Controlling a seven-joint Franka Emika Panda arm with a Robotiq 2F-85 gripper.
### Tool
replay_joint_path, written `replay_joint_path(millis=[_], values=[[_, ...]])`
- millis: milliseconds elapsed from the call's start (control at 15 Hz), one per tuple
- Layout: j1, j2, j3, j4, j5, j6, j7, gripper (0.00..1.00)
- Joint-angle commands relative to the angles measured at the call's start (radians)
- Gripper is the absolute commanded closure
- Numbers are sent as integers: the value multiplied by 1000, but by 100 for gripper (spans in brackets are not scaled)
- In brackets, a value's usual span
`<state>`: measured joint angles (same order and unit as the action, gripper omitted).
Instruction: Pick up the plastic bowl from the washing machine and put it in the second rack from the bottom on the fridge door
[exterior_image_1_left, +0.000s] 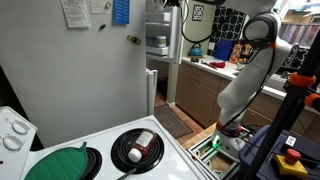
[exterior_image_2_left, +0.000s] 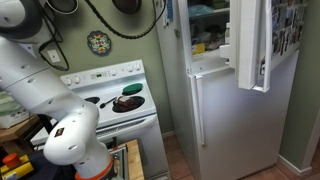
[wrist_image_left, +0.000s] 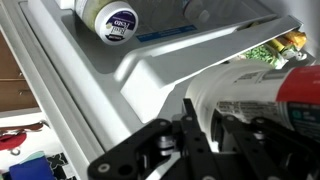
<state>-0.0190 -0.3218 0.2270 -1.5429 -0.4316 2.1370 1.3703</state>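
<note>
In the wrist view my gripper (wrist_image_left: 200, 132) is shut on the plastic bowl (wrist_image_left: 250, 92), a whitish container with a printed label and a red part at the right edge. The bowl is held close to a white rack (wrist_image_left: 165, 62) of the open fridge door, just below its rim. I cannot tell which rack this is. The stove (exterior_image_1_left: 185, 152) shows in an exterior view with its flat white top and round knobs (exterior_image_1_left: 12, 130); the bowl is not on it. The arm (exterior_image_1_left: 250, 70) reaches up toward the fridge, and the gripper itself partly shows at the top edge of one exterior view.
A wide black dish (exterior_image_1_left: 137, 148) and a flat green disc (exterior_image_1_left: 62, 163) lie on the white appliance top. A jar with a blue label (wrist_image_left: 112, 20) stands in the rack above. Green and yellow items (wrist_image_left: 275, 45) sit further in. The upper fridge door (exterior_image_2_left: 255, 45) stands open.
</note>
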Motion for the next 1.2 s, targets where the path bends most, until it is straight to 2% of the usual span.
replay_joint_path(millis=[0,733,1133], values=[[-17,19,-6,16,30,43,61,97],[-28,65,-17,40,67,7,267,97],[-18,117,-34,111,110,-46,320,97]])
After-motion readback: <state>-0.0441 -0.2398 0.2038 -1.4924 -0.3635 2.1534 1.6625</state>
